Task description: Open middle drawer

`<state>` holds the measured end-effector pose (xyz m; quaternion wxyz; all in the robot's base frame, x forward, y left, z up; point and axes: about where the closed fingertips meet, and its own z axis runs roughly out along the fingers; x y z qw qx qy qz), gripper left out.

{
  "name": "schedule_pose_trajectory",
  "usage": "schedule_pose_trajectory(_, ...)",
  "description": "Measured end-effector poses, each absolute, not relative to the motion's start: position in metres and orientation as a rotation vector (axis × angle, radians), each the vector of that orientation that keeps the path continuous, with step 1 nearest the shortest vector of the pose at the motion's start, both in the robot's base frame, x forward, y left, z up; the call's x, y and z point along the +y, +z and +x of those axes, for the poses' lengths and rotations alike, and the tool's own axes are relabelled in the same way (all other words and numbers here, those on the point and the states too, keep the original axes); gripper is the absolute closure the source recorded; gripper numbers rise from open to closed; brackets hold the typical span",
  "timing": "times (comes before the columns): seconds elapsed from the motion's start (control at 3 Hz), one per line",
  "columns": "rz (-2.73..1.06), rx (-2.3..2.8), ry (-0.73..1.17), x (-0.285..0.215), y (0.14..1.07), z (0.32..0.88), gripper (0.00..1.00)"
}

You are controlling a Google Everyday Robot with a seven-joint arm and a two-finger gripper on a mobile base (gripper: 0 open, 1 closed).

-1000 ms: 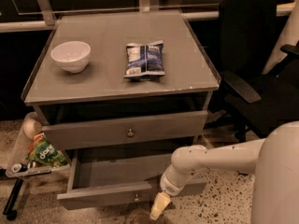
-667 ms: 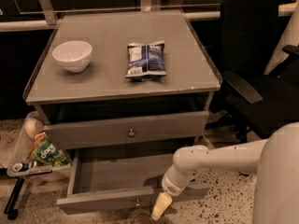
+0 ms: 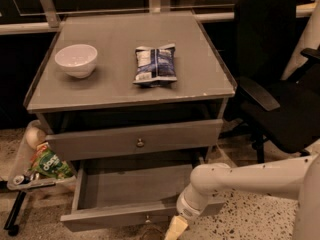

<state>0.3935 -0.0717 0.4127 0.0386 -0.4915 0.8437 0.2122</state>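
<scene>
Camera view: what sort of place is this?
Probably an office or lab workspace: a black office chair, a grey drawer cabinet holding a bowl and snack bag, speckled floor. The tool sits low by the open drawer.

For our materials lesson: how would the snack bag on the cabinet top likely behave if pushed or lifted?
The snack bag looks puffy and crinkled, so probably light and floppy, denting under a grip. Lying flat, it would likely slide rather than roll. The end effector sits low, by the open middle drawer.
</scene>
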Motion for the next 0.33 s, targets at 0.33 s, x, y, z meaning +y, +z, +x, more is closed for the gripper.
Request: schedule_pose_trajectory(0.33, -1.500, 2.593, 0.659, -0.0691, 0.4158, 0.3939, 0.00)
